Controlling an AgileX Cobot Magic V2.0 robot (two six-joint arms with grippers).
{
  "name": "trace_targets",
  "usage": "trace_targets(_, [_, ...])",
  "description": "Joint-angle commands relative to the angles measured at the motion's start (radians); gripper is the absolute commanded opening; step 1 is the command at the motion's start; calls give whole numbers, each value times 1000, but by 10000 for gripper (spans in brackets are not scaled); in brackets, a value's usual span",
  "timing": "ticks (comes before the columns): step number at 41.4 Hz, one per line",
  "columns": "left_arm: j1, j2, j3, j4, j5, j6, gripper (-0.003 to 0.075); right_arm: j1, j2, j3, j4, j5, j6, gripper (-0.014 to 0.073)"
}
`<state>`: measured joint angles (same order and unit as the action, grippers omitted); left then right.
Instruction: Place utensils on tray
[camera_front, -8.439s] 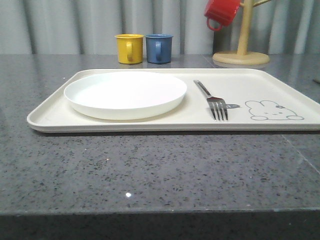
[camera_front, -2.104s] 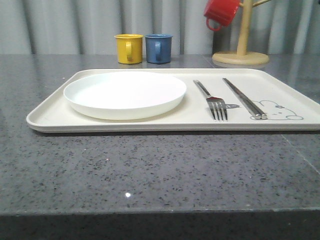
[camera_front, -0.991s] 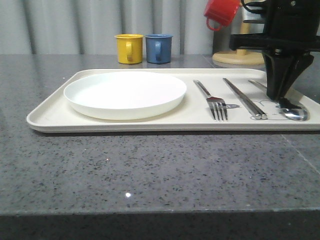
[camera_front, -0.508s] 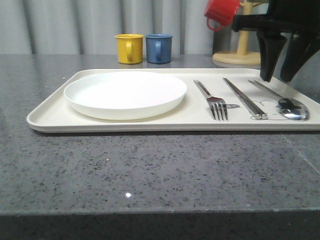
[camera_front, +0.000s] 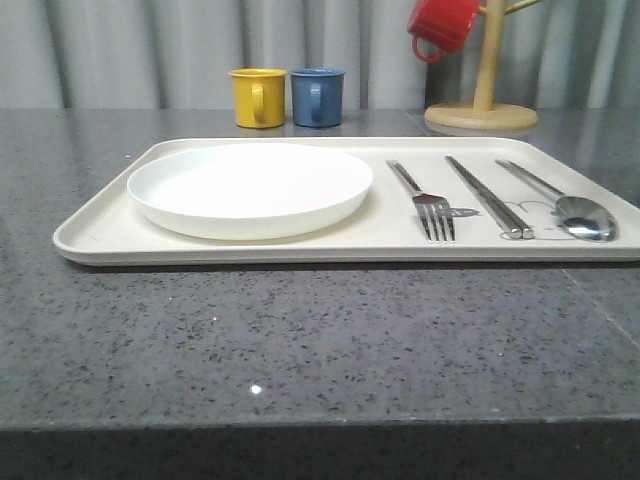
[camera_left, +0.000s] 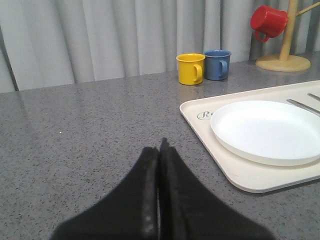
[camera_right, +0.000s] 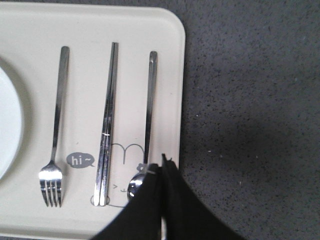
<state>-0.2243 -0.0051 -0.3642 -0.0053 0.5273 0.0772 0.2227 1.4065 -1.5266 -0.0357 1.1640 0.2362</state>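
Above the tray's right rim, the right pincer hangs with its two fingers pressed together, pinching nothing; in its wrist view the fingertips overlap the bowl of the spoon, though whether they touch it cannot be told. Outward from there, the chopsticks lie side by side just left of the spoon, then the fork, all three roughly parallel on the cream tray, beside a small "hi" bubble and a rabbit outline. Well off to the left, the left pincer is also pressed together, over bare grey counter, with the white plate at about two o'clock from its tip. Its wrist view shows the script lettering at the tray corner. From the front, the plate sits on the tray's left half, with fork, chopsticks and spoon ranged toward three o'clock; beyond stand a yellow mug, a blue mug and a red mug on a wooden stand. Half a second ago the dark right arm loomed over the spoon in the front view; now it has gone from that view, and the spoon lies as it did.
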Motion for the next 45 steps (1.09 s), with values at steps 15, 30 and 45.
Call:
trace_targets(15, [2,9,-27,-9,-88,-11,-19,-1,-400,277,-13,-219,-203,-113])
trace_targets(30, [2,9,-27,-9,-88,-11,-19,-1,-875,869,-9,-594,-203,-113])
trace_targets(45, [2,9,-27,-9,-88,-11,-19,-1,-1317,1142,-9,-772,-203,-113])
